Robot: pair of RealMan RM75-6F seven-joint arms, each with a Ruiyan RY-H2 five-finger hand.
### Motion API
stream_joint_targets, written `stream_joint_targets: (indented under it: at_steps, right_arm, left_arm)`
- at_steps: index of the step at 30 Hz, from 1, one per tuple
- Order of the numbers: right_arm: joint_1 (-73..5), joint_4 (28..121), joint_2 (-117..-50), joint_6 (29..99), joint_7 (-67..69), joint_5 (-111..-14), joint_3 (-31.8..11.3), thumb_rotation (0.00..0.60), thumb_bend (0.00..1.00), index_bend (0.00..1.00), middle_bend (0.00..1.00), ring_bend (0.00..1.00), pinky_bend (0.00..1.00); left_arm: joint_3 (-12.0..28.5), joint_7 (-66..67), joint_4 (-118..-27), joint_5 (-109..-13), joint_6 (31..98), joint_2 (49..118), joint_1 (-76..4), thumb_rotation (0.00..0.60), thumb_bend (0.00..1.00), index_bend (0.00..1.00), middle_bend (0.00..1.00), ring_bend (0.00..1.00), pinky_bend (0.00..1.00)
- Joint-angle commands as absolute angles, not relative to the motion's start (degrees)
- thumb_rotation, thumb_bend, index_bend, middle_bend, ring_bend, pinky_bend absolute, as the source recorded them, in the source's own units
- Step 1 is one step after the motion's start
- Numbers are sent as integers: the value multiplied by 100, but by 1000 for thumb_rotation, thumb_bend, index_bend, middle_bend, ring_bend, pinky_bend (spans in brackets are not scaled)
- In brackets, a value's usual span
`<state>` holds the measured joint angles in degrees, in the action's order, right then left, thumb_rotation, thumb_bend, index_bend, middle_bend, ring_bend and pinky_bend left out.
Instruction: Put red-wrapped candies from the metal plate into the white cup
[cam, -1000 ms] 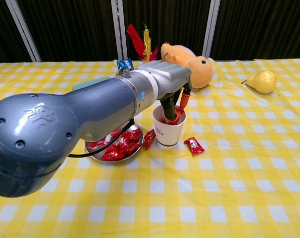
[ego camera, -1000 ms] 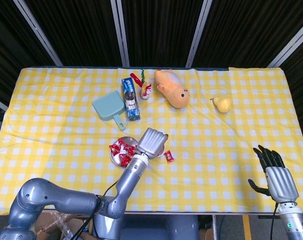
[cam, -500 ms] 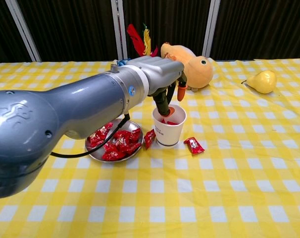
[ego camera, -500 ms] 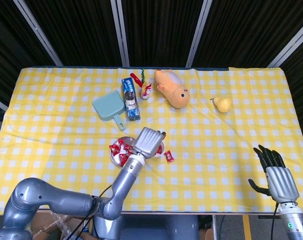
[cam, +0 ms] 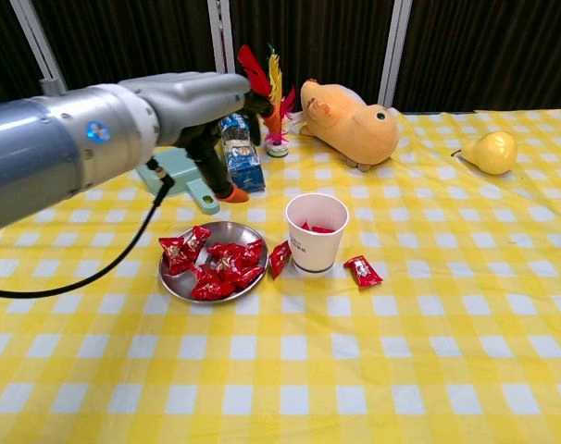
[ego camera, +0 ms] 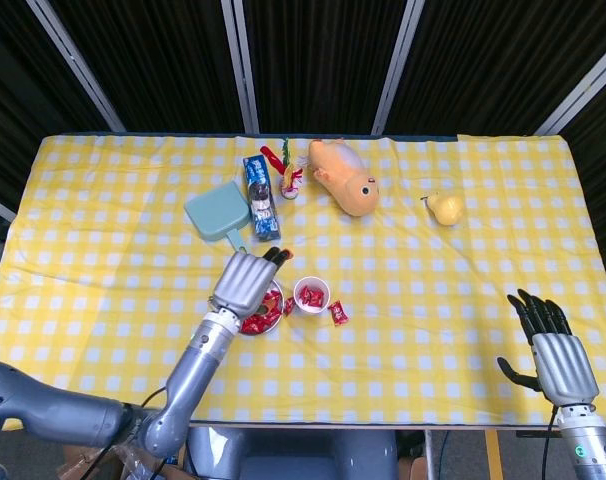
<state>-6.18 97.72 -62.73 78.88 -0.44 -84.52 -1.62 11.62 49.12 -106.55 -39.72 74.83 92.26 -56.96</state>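
Note:
The metal plate holds several red-wrapped candies at the table's front middle. Right of it stands the white cup, with red candy showing inside. One red candy lies between plate and cup, another right of the cup. My left hand hovers above the plate, fingers hanging down and apart, holding nothing. In the head view it hides most of the plate; the cup is clear of it. My right hand is open, over the table's front right corner.
Behind the plate lie a teal dustpan and a blue packet. A feathered toy and an orange plush animal sit further back. A yellow pear is at the far right.
My left hand rose from the cup and swung left, back over the plate. The candy it held over the cup is gone from its fingers. The right hand stayed put.

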Motion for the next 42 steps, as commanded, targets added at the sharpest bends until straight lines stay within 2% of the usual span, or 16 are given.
stream_joint_targets:
  at_steps: [1, 6, 12, 32, 35, 37, 39, 42]
  right_arm:
    - [-615, 9775, -6280, 7894, -64, -8460, -157, 600, 341, 0, 0, 0, 2]
    - [-615, 9778, -6295, 7891, -96, -8446, -160, 600, 341, 0, 0, 0, 2]
    - [-616, 9789, -6291, 7883, -96, -8429, -165, 600, 341, 0, 0, 0, 1]
    - [-637, 9813, -6241, 7807, 32, -8381, -172, 600, 341, 0, 0, 0, 2]
    - [-640, 9819, -6238, 7802, 30, -8380, -172, 600, 341, 0, 0, 0, 2]
    - [-640, 9815, -6234, 7798, 33, -8372, -173, 600, 341, 0, 0, 0, 2]
    - [-640, 9815, -6236, 7798, 37, -8373, -173, 600, 342, 0, 0, 0, 2]
    - [-639, 9823, -6237, 7802, 29, -8368, -175, 600, 341, 0, 0, 0, 2]
  left_arm:
    - [777, 4948, -10944, -3990, 7594, 8894, -5401, 600, 244, 205, 238, 813, 928]
    - [475, 5112, -10898, -3737, 7479, 8770, -5264, 600, 220, 204, 232, 815, 928]
    - [371, 5301, -10494, -3508, 7222, 9039, -5312, 600, 210, 202, 232, 815, 928]
    - [698, 5644, -9059, -3151, 6687, 10267, -5716, 600, 211, 266, 267, 822, 928]
    - [699, 5699, -8923, -3103, 6636, 10359, -5743, 600, 238, 307, 309, 825, 930]
    - [689, 5729, -8842, -3078, 6612, 10408, -5748, 600, 281, 353, 377, 828, 932]
    - [674, 5735, -8788, -3077, 6601, 10438, -5737, 600, 340, 422, 493, 834, 934]
    - [639, 5737, -8743, -3118, 6620, 10441, -5707, 600, 405, 491, 583, 840, 936]
